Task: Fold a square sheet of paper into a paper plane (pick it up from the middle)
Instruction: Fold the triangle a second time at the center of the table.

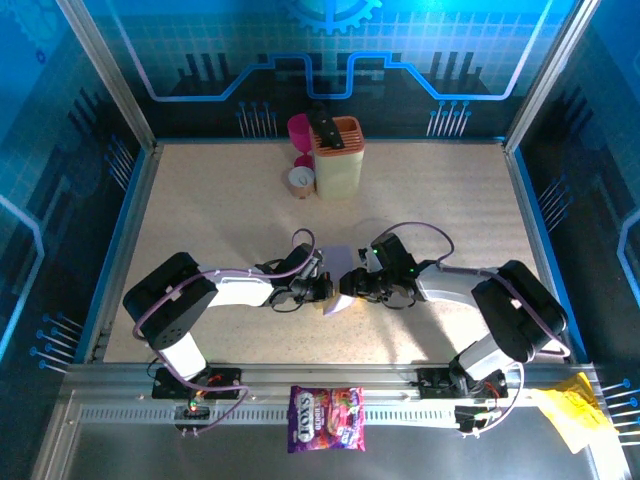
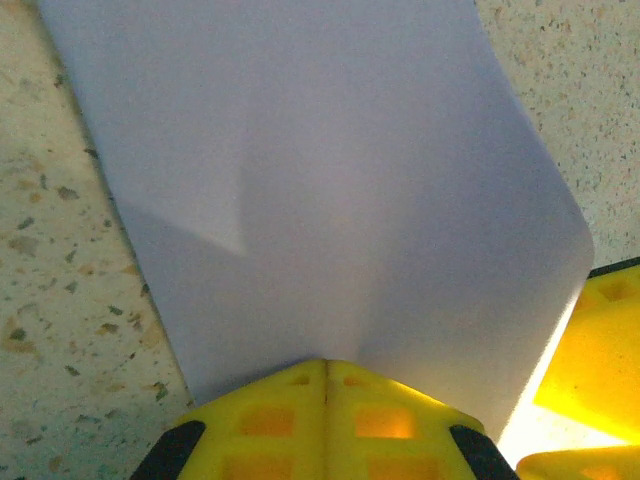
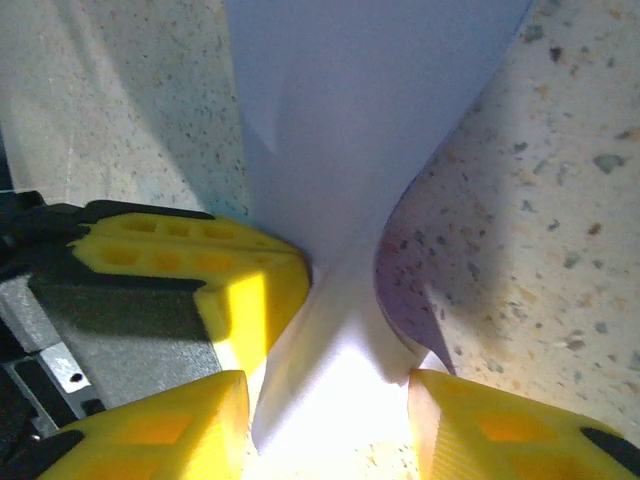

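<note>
The square sheet of paper [image 1: 337, 283] is pale lilac and stands bent up off the table between the two arms. My left gripper [image 1: 323, 288] comes in from the left and is shut on the paper's edge. In the left wrist view the yellow jaws [image 2: 325, 365] meet with the paper [image 2: 330, 180] fanning out above them. My right gripper [image 1: 352, 286] faces it from the right. In the right wrist view its fingers [image 3: 330, 400] stand apart with a curled part of the paper [image 3: 350, 120] lying loose between them, beside the left gripper's yellow fingers [image 3: 220, 260].
At the back middle stand a beige holder with an orange top [image 1: 338, 155], a pink cup [image 1: 299, 130] and a small brown roll [image 1: 300, 180]. A purple sweets bag [image 1: 326, 418] lies on the front rail. Yellow crumpled paper [image 1: 572, 410] sits at the front right.
</note>
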Available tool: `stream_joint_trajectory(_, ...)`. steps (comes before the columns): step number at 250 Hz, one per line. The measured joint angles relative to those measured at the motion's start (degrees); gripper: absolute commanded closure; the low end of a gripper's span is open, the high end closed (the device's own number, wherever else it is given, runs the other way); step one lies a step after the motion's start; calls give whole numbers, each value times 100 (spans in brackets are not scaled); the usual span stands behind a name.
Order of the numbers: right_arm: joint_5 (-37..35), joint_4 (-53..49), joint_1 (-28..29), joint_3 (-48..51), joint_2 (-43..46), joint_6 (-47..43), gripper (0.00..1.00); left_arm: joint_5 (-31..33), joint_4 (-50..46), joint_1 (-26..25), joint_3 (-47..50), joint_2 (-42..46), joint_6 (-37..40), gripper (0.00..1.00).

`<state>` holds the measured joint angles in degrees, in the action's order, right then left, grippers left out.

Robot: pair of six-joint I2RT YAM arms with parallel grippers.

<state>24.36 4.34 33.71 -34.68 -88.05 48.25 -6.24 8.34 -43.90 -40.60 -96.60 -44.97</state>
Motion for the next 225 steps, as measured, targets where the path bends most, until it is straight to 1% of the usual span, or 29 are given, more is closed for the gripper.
stream_joint_trajectory(69,212,498,-17,101,-39,153,55,0,11,0,4,0,2,100)
stream_joint_trajectory(97,299,745,-42,212,-39,201,59,0,11,0,4,0,2,100)
stream_joint_trajectory(111,330,846,-57,282,-39,232,63,0,11,0,4,0,2,100)
stream_joint_trajectory(138,382,1043,-87,420,-39,310,64,0,11,0,7,-2,0,100)
stream_joint_trajectory(149,385,1119,-92,474,-37,326,61,0,11,0,7,-2,2,100)
stream_joint_trajectory(168,422,1200,-94,553,-37,367,50,0,11,0,7,0,2,100)
stream_joint_trajectory(177,424,1222,-96,588,-31,387,47,0,13,0,7,-2,2,100)
stream_joint_trajectory(206,422,1276,-107,713,52,404,42,0,55,0,26,0,2,100)
stream_joint_trajectory(225,422,1325,-107,754,96,407,41,0,59,0,26,-2,0,100)
